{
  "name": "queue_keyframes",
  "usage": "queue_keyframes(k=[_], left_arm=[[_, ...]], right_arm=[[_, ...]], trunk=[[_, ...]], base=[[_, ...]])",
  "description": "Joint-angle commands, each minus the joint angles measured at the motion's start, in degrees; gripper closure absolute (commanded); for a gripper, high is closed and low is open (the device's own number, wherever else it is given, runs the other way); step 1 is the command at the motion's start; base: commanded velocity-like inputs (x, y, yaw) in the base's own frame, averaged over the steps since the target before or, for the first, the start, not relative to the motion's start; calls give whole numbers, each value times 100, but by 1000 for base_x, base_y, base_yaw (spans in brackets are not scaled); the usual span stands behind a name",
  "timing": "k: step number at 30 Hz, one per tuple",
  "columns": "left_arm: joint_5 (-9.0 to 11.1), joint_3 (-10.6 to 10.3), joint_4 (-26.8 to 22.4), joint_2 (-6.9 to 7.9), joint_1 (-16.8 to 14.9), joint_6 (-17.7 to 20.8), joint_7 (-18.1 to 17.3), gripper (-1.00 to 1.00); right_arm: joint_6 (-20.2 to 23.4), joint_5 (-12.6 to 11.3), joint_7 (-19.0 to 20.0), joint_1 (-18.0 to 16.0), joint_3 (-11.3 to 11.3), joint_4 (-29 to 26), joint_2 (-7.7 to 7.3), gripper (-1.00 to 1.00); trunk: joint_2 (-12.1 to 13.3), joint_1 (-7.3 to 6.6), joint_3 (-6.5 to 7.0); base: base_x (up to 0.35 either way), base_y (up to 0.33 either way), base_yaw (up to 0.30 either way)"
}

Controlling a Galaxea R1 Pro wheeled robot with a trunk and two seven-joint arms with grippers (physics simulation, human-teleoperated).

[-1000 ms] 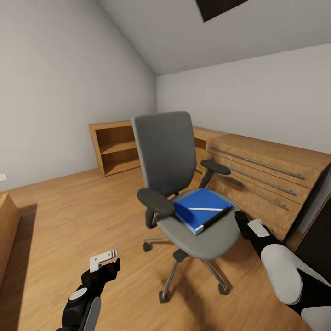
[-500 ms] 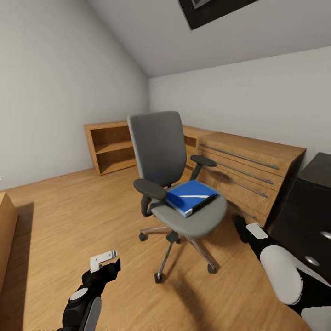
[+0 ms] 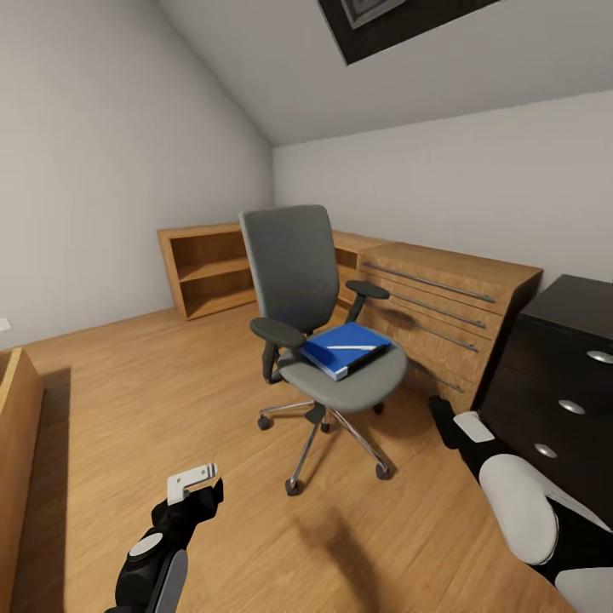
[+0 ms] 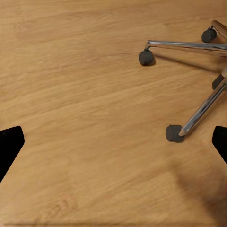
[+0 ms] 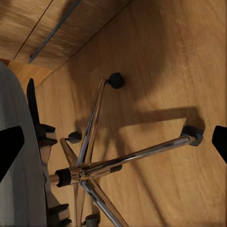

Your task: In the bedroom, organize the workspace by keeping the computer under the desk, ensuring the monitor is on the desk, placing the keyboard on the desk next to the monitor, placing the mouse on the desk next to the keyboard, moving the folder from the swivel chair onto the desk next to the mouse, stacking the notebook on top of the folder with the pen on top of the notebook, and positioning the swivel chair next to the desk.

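Observation:
The swivel chair (image 3: 294,264) stands mid-room on the plank floor, its grey seat facing me. On the seat lies the blue folder (image 3: 334,352) with the pale pen (image 3: 346,347) across its top. A dark strip runs along the folder's near edge; I cannot tell if it is the notebook. The desk's black drawer unit (image 3: 558,366) with round silver knobs is at the right. My left gripper (image 3: 197,492) hangs low and open over bare floor, left of the chair base (image 4: 189,123). My right gripper (image 3: 444,419) is open beside the chair's star base (image 5: 75,176). Computer, monitor, keyboard and mouse are out of view.
A light-wood drawer chest (image 3: 443,298) with bar handles stands behind the chair, against the back wall. An open wooden shelf (image 3: 209,268) sits in the far corner. A wooden furniture edge (image 3: 15,443) is at the near left. A skylight (image 3: 400,21) is overhead.
The whole view has shifted: the camera has moved back and turned, so the chair looks farther off and the black drawer unit has come into view. Both arms keep their places in the picture.

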Motion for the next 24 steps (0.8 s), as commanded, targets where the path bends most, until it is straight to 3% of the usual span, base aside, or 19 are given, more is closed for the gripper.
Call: queue_keyframes(k=[1,6,9,24], left_arm=[[61,2,-7,-3,-3,20,38,-100],[61,2,-7,-3,-3,19,38,-100],[61,2,-7,-3,-3,19,38,-100],[61,2,-7,-3,-3,19,38,-100]], right_arm=[[29,-36,-31,-1,1,-19,4,-100],[58,-30,-32,-1,2,-27,17,-100],[437,-29,-32,-1,2,-76,15,-100],[861,-27,-27,-1,23,-112,34,-100]], trunk=[[-3,-2,-6],[-3,-2,-6],[-3,-2,-6],[-3,-2,-6]], base=[[-36,0,0],[-8,0,0],[0,0,0],[-297,87,0]])
